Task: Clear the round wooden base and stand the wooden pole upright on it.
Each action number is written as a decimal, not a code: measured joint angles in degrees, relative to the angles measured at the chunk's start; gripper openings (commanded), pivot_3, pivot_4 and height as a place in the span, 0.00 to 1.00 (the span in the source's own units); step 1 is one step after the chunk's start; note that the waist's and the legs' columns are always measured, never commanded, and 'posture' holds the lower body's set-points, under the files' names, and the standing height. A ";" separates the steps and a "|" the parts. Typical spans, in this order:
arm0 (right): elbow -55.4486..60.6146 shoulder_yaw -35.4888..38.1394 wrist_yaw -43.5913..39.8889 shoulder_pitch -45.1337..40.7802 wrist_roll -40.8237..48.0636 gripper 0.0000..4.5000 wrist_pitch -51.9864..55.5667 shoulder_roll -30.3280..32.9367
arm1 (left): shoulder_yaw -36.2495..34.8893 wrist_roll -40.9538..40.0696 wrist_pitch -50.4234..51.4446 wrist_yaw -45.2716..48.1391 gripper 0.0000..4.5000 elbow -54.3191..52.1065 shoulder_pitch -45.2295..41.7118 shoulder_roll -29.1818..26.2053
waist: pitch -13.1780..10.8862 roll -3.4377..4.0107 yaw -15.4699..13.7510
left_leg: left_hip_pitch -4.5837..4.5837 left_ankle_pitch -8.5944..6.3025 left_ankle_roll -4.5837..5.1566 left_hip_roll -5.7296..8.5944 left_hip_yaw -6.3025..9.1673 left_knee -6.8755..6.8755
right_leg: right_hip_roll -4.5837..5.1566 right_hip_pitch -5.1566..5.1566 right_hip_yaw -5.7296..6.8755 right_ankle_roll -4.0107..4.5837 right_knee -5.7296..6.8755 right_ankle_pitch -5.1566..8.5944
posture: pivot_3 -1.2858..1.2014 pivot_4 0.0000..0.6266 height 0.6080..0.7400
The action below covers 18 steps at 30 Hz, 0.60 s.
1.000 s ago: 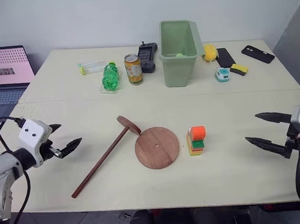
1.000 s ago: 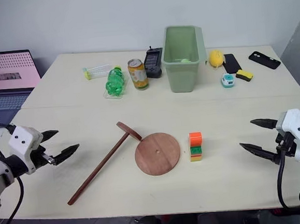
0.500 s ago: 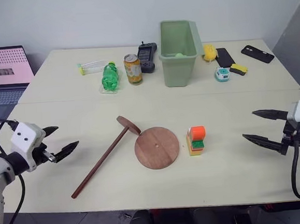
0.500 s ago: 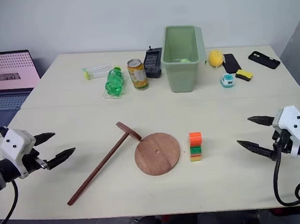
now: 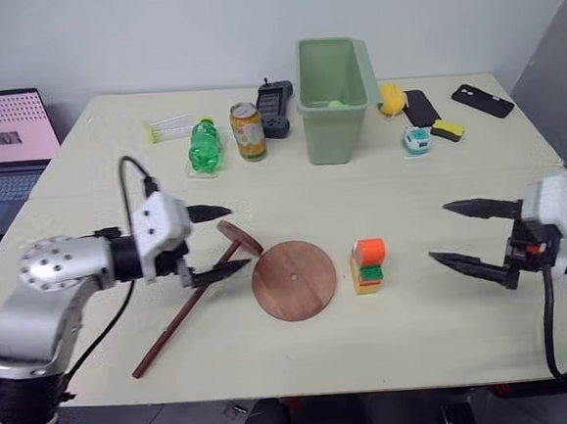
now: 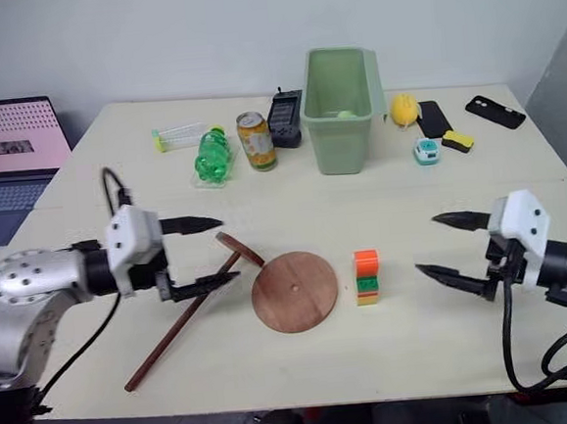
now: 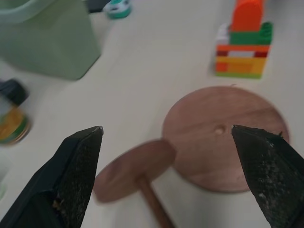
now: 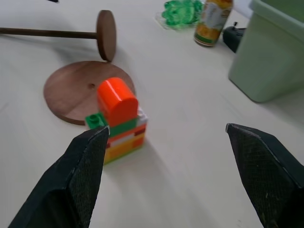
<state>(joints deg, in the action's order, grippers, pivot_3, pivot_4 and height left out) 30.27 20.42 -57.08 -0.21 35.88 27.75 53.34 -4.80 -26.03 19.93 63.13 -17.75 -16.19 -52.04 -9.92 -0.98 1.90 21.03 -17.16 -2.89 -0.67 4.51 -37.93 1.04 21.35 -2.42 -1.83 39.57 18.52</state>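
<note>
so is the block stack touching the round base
Apart. The left wrist view shows a strip of bare table between the block stack and the round wooden base; the head views show that gap too.

Matt reddish wooden base (image 5: pixel 294 280), dark wooden pole (image 5: pixel 179 321), glossy plastic blocks (image 5: pixel 368 265).

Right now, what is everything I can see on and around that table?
round wooden base: one, reddish-brown, table middle, bare
wooden pole: one, dark brown, lying beside the base
block stack: one, orange, green, yellow, right of the base
bin: one, pale green, far side
can: one, yellow-orange, left of the bin
bottle: one, green, lying by the can
laptop: one, pink screen, far left
phone: one, black, far right
left pincer: open, over the pole
right pincer: open, right of the blocks
</note>
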 measured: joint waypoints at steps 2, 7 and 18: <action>0.49 -4.48 1.05 -4.46 0.37 0.91 2.03 -0.07 | 3.19 0.01 0.36 0.96 1.00 0.83 -3.72 2.52 | 0.00 -0.01 -0.05 | -0.01 0.00 0.00 0.06 -0.03 -0.05 | -0.10 -0.01 0.07 0.00 0.05 0.00 | 0.52 0.24 1.00; 0.61 -16.72 1.16 -12.96 -0.43 0.91 5.21 -2.54 | 9.07 0.11 -0.90 4.15 1.00 1.64 -6.48 6.12 | -0.01 -0.02 -0.13 | 0.15 0.00 0.00 0.05 0.03 -0.05 | -0.14 0.06 0.06 0.00 -0.07 0.00 | 0.52 0.24 1.00; -9.23 -27.26 -4.94 -20.34 -5.60 0.91 3.57 -4.80 | 10.75 2.00 -4.35 6.26 1.00 4.08 -6.81 8.61 | -0.01 -0.03 -0.24 | 0.36 0.01 0.00 0.10 0.17 -0.15 | -0.05 0.17 0.12 0.00 -0.10 0.00 | 0.52 0.24 1.00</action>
<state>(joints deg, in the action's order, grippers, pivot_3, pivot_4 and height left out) 21.05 -6.83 -62.02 -20.55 30.29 31.31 48.55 5.94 -24.03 15.57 69.38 -13.67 -23.00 -43.44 -9.93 -1.01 1.66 21.40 -17.15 -2.89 -0.57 4.68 -38.08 0.99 21.53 -2.30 -1.83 39.47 18.52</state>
